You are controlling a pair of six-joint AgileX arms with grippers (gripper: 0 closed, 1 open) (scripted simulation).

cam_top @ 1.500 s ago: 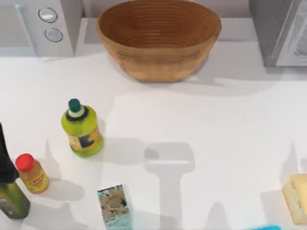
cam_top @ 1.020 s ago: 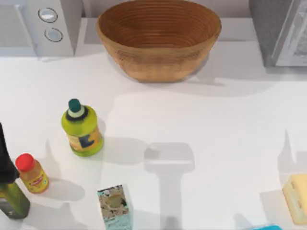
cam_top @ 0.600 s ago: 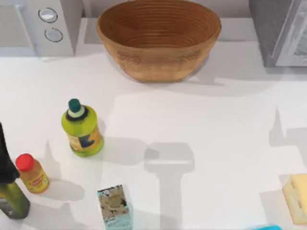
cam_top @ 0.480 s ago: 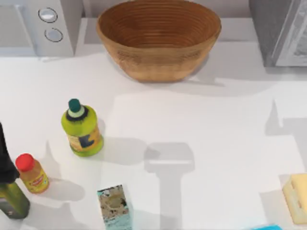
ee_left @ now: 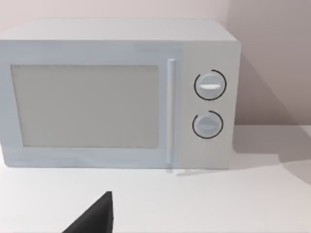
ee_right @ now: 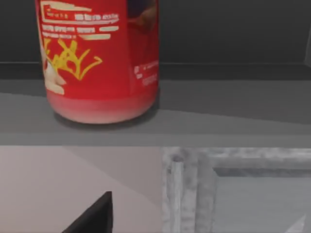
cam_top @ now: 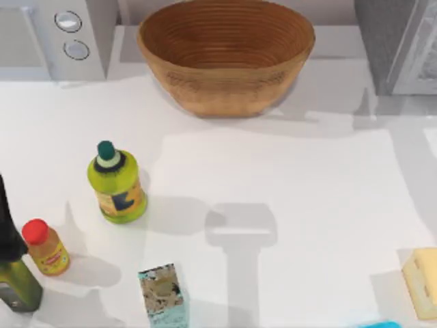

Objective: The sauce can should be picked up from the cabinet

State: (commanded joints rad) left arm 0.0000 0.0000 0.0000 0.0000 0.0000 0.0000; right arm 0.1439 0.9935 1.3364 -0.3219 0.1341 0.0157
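Asking: which way does the can lie from your tool?

Answering: straight ahead of my right gripper, close. How wide that gripper stands, I cannot tell. The sauce can stands upright, long axis vertical, on a dark shelf inside the cabinet, its base flat on the shelf, near the front lip.

Asking: so which arm takes it?

Answering: the right, by my judgement. The cabinet sits at the table's far right corner. My left gripper is parked facing the white appliance at the far left; its width I cannot tell either.

Asking: surface and room?

Answering: shelf flat and bare beside the can, dark back wall behind it, so a level side approach looks likely. On the white table, the woven bowl and green bottle stand well apart from the cabinet.
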